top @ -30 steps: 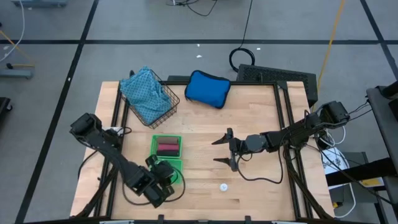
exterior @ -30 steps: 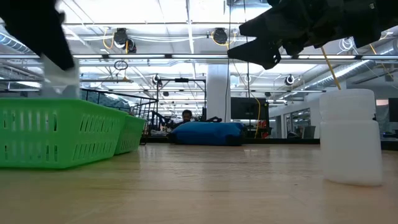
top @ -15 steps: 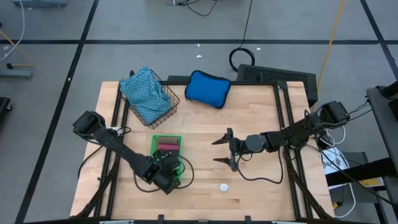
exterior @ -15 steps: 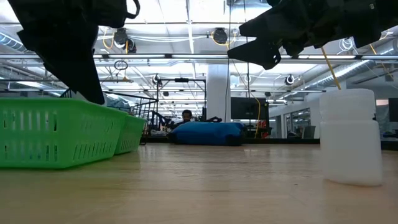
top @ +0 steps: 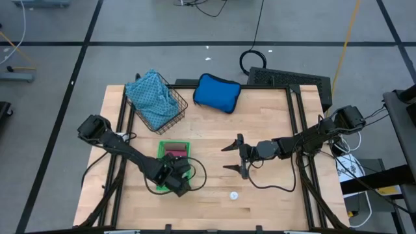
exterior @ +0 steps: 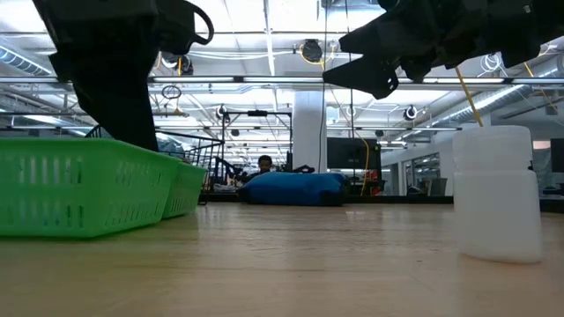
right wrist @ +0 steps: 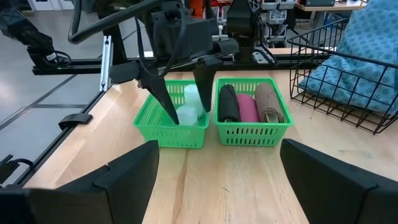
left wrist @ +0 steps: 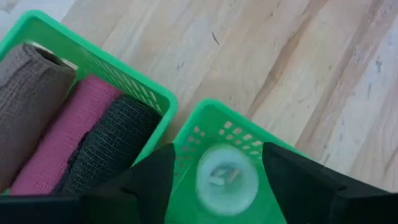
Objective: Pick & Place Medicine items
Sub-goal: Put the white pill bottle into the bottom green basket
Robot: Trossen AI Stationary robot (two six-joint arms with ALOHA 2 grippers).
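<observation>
the left gripper hangs over the front green basket, its fingers reaching down inside it. in the left wrist view a white bottle sits between the two dark fingers with green basket floor showing on both sides of it, so the fingers stand apart from it and the grip looks released; whether the bottle touches either finger i cannot tell. the right wrist view shows the same bottle low in that basket between the fingers, with a second white bottle behind it. just beside it is the second green basket, touching or nearly touching the first, and it holds three rolls side by side: black roll nearest the bottle basket, pink roll in the middle, brown roll on the far side. the left wrist view shows the same order: black, pink, brown. a third white bottle stands upright and alone on the bare table, well apart from the baskets; the low view has it large in the foreground. the right gripper hovers above the table's middle with its fingers spread wide and nothing between them. a wire basket with a blue cloth stands at the far left of the table, and a blue pouch lies near it at the far edge.
</observation>
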